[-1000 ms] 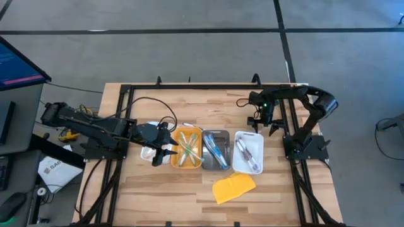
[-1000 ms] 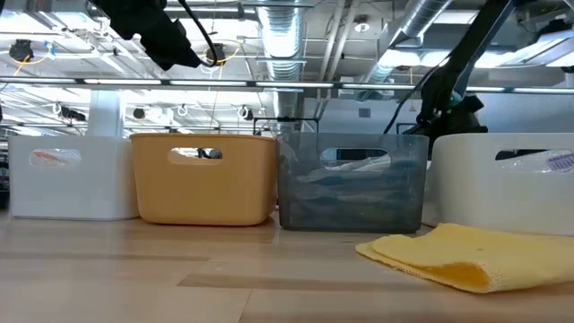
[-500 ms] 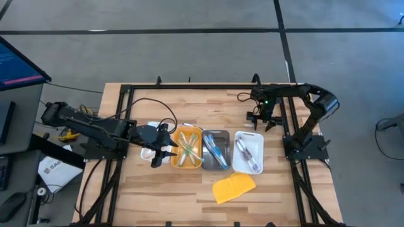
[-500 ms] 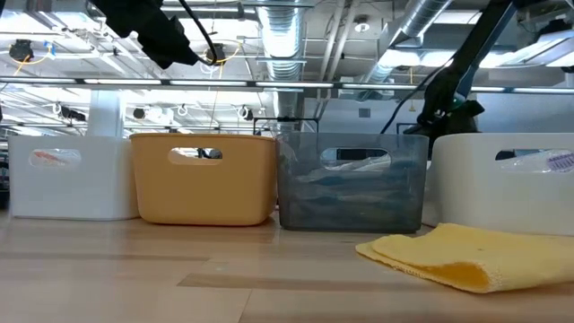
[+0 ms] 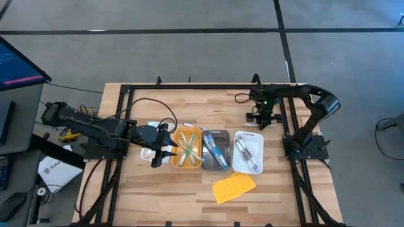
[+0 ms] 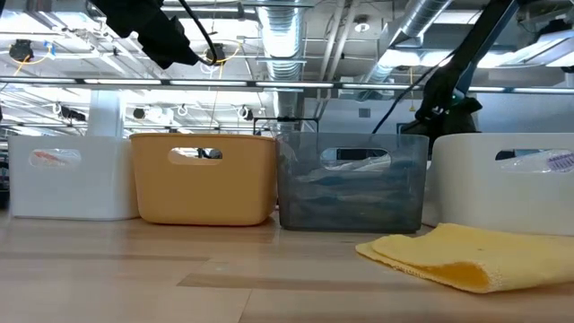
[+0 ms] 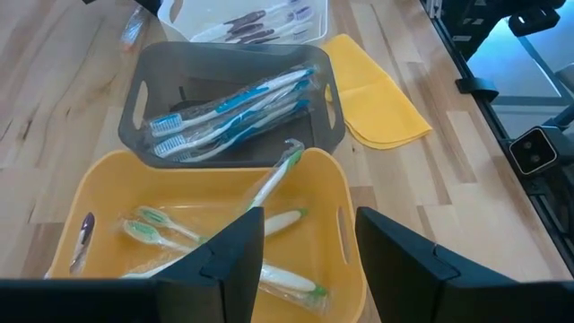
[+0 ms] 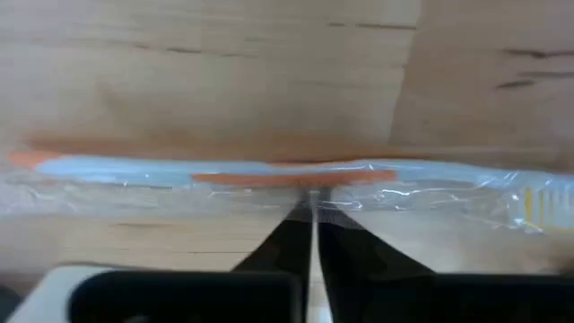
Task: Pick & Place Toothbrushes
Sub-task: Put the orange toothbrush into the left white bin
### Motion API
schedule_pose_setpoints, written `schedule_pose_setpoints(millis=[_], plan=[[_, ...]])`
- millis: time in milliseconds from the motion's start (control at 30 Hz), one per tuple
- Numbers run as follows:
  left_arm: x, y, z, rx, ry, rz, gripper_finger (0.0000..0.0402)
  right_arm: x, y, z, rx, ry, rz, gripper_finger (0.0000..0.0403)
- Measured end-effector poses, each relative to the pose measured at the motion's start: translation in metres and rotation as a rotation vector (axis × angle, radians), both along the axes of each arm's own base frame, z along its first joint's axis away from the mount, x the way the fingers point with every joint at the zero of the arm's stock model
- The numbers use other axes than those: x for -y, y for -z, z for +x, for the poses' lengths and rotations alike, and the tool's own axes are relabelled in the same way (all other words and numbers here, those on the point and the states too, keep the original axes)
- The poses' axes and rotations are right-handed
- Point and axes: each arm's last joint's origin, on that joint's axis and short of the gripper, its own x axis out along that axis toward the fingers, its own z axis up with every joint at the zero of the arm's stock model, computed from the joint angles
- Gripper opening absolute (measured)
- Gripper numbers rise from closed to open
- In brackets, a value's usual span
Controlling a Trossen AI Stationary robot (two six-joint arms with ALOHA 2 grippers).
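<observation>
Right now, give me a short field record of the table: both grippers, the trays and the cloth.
right gripper: shut on orange-handled wrapped toothbrush, on the wood behind the trays
left gripper: open, above orange plastic tray of green toothbrushes
grey tray: blue toothbrushes
white tray: toothbrushes inside
yellow cloth: front of the trays

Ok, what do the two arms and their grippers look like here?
Both are dark, nearly black jointed arms. The left arm trails a looping black cable; its gripper has two broad, dark, flat fingers. The right arm shows a small green light; its gripper has dark tapered fingertips.
</observation>
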Motion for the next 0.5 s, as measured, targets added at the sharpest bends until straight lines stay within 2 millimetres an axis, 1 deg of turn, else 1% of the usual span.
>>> schedule_pose_setpoints(millis=[33, 167, 300, 500], plan=[[0.0, 0.0, 0.0, 0.0, 0.0, 0.0, 0.0172, 0.001, 0.0, 0.0, -0.002, -0.021, -0.009, 0.0008], [0.0, 0.0, 0.0, 0.0, 0.0, 0.0, 0.0172, 0.004, -0.004, 0.003, -0.034, -0.085, -0.056, 0.0017], [0.0, 0.0, 0.0, 0.002, 0.0, 0.0, 0.0172, 0.009, -0.01, 0.01, -0.077, -0.142, -0.153, 0.0004], [0.0, 0.0, 0.0, 0.004, 0.0, -0.001, 0.0172, 0.022, -0.018, 0.027, -0.127, -0.23, -0.388, 0.0002]])
